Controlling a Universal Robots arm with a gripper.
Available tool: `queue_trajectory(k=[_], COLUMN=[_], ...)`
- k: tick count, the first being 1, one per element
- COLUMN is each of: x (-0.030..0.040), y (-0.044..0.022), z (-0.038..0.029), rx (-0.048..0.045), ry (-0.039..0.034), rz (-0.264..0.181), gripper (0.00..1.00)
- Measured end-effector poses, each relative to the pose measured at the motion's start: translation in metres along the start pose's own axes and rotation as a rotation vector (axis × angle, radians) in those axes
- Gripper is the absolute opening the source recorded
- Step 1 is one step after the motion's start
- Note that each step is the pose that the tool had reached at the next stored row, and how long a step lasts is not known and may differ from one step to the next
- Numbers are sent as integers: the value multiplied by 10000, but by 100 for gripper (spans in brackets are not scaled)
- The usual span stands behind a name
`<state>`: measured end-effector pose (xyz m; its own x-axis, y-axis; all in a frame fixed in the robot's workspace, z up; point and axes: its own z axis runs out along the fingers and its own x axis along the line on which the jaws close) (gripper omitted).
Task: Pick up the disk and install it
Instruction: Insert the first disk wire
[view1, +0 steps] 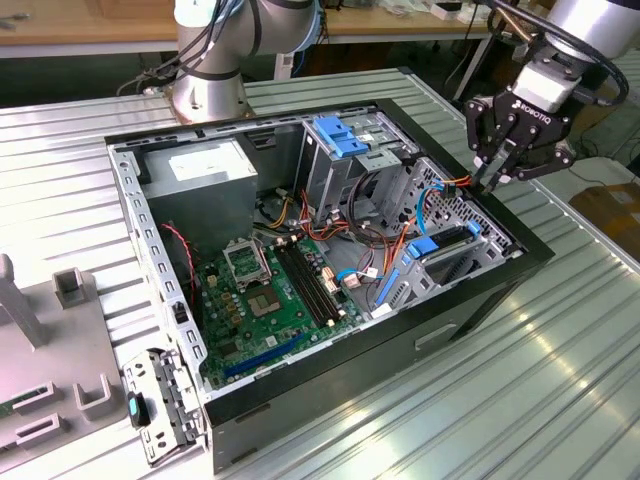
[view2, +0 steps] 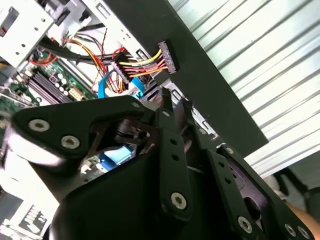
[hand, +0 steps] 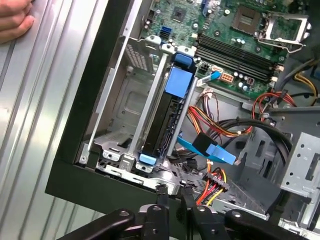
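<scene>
Disk (hand: 161, 120) and blue frame are seen already seated on edge in a narrow slot of the drive cage (hand: 125, 100), held between two silver rails, with a broad blue tab at one end and a smaller blue tab at the other. In the exterior view the disk (view1: 447, 240) is found in the corner of the open computer case (view1: 400, 345) towards the exterior view's right, just inside the black wall.

The gripper (view1: 495, 180) is seen above that corner, close to the case rim and apart from the disk. In both wrist views its fingertips (hand: 161, 191) are drawn close together with only a slim gap between them – nothing is gripped. In the second wrist view the gripper (view2: 176, 107) is seen with a black power connector (view2: 167, 55) on yellow, red and black wires beyond its tips.

Just beside the disk a flat blue data cable (hand: 207, 147) is draped across the cage, with a bundle of orange and red wires next to it. Further in, the green motherboard (view1: 275, 290) is laid flat on the case floor, a grey power supply box (view1: 205, 170) is mounted at the far corner, and a blue plastic bracket (view1: 340, 135) is set on top of the taller metal cage.

The case is laid on its side on a ribbed metal table (view1: 540, 400) – in the first wrist view a person's hand (hand: 15, 17) is seen resting on that surface, outside the case.
</scene>
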<state>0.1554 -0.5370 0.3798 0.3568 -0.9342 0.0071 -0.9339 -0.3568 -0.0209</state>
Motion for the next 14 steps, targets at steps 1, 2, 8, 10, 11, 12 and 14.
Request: queue_trajectory(k=[1,2,8,10,11,12,14], x=[1,2,16,11,8,7,4], y=[-2,-7,-61,-65,-66,-67,-71], z=[1,4,9,9,8,8,9], rx=[1,3,21,51,54,56,60], ry=[-3,-8,-10,-8,-10,-14,-20], rz=[-116,-307,-953,-1363,-1547,-1690,-1982], gripper=[27,27,34,34,34,34,34])
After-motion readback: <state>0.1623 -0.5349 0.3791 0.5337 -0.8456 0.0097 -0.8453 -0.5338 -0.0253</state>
